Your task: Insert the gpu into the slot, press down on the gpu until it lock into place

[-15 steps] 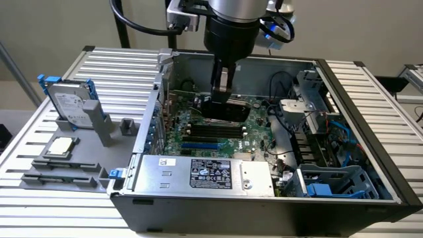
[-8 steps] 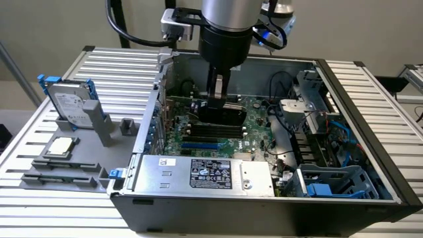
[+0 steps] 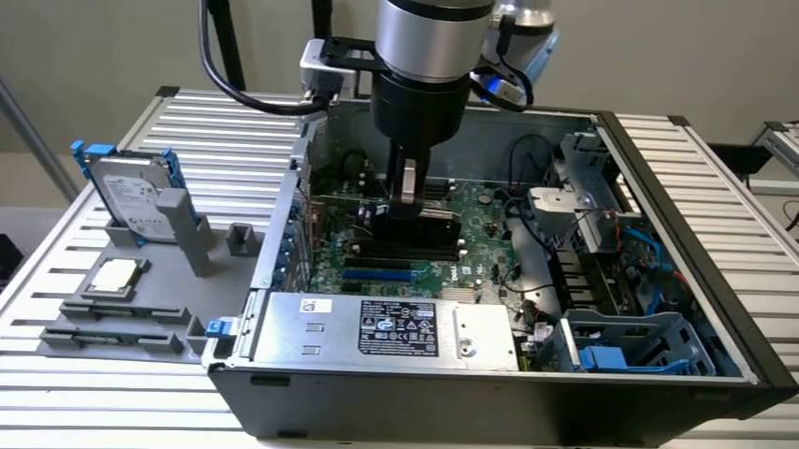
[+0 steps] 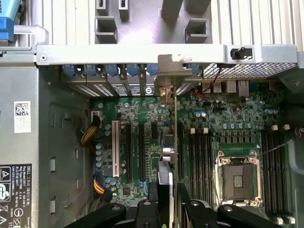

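Note:
The gpu (image 3: pixel 435 230) is a black card standing on edge over the green motherboard (image 3: pixel 481 257) inside the open case. My gripper (image 3: pixel 407 198) comes straight down onto the card's top edge and is shut on it. From the wrist the gpu (image 4: pixel 172 135) appears edge-on as a thin line, with my gripper (image 4: pixel 169 202) clamped on either side of it. The card's metal bracket (image 4: pixel 166 78) meets the case's rear wall. A bright-blue slot (image 3: pixel 378 275) lies bare on the board, on the power-supply side of the card. What lies under the card's lower edge is hidden.
The silver power supply (image 3: pixel 387 327) fills the case's near side. A CPU socket (image 4: pixel 237 178), a white slot (image 4: pixel 115 147) and black slots (image 4: pixel 129 147) sit on the board. Drive cages (image 3: pixel 624 341) and cables crowd the exterior view's right. A hard drive (image 3: pixel 131 196) stands outside on a rack.

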`<state>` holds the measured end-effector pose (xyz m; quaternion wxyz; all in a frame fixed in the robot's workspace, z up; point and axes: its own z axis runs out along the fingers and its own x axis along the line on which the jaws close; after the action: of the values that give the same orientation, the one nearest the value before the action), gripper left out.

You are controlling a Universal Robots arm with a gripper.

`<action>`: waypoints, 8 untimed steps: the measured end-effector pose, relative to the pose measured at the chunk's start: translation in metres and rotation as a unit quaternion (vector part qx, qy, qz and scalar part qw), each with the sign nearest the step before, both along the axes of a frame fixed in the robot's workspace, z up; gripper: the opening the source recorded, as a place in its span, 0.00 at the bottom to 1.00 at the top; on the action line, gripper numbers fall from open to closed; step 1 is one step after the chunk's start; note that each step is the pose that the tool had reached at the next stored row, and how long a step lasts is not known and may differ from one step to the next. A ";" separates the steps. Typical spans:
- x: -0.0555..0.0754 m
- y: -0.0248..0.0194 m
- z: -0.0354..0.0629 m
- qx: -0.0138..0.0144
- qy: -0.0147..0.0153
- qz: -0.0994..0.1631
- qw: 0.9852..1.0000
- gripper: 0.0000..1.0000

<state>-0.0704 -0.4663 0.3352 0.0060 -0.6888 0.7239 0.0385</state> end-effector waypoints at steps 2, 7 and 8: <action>0.000 -0.0006 -0.0037 0.000 0.000 0.002 1.000 0.26; 0.000 -0.0010 -0.0127 0.001 0.000 0.003 1.000 0.26; 0.000 -0.0010 -0.0146 0.001 0.000 0.003 1.000 0.26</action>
<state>-0.0705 -0.4673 0.3205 0.0066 -0.6912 0.7216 0.0392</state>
